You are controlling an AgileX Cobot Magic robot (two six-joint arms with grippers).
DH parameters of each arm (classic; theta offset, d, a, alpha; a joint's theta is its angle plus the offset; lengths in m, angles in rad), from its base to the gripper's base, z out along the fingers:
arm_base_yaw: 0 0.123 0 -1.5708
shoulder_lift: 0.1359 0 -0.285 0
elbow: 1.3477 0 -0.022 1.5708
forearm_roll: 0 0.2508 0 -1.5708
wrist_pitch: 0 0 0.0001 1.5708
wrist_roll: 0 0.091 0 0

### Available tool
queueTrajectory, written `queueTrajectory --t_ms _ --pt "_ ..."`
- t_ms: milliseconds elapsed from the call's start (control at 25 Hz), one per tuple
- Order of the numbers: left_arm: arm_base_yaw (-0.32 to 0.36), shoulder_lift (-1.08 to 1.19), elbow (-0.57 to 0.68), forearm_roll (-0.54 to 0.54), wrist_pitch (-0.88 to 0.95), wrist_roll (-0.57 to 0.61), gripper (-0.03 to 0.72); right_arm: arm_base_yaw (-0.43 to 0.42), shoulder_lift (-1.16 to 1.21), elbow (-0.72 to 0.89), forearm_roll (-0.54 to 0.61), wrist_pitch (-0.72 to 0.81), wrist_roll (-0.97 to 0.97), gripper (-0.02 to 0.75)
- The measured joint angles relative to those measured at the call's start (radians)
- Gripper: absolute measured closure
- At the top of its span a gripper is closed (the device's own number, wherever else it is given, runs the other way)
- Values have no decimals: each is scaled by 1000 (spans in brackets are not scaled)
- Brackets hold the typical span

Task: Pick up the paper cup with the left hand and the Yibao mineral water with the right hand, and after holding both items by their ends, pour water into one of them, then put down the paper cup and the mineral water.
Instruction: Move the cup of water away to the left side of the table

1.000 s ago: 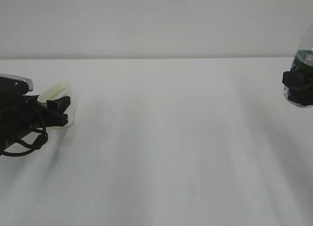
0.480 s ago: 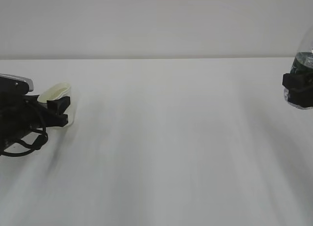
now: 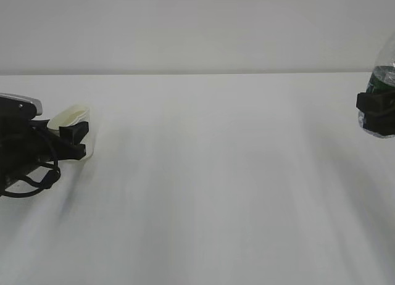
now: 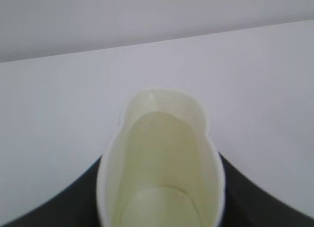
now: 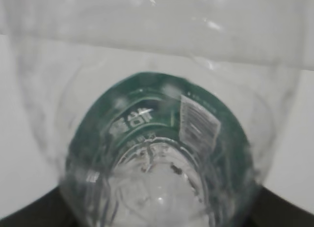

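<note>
The paper cup (image 3: 88, 144) is at the far left of the exterior view, white, its rim tilted, and my left gripper (image 3: 76, 140) is shut on it from the left. In the left wrist view the paper cup (image 4: 162, 158) is squeezed to an oval between the dark fingers (image 4: 54, 212); its cream inside looks empty. At the right edge the Yibao mineral water (image 3: 384, 75), clear with a green label, sits in my right gripper (image 3: 376, 112), shut on its lower part. The bottle (image 5: 147, 119) fills the right wrist view, which hides its mouth.
The white table (image 3: 210, 174) runs wide between the two arms, with a pale wall (image 3: 197, 26) behind its far edge. A loop of black cable (image 3: 37, 180) hangs under the left arm near the tabletop.
</note>
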State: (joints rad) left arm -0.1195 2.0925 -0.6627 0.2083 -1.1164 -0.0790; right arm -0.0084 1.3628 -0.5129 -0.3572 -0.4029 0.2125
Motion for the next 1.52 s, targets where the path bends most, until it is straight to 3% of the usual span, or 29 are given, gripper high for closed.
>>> queueTrajectory --t_ms 1040,1520 --pt "0 0 0 -22 0 0 290 0 0 0 -2 1 0 336" --pt "0 0 0 -22 0 0 213 0 0 0 -2 1 0 336"
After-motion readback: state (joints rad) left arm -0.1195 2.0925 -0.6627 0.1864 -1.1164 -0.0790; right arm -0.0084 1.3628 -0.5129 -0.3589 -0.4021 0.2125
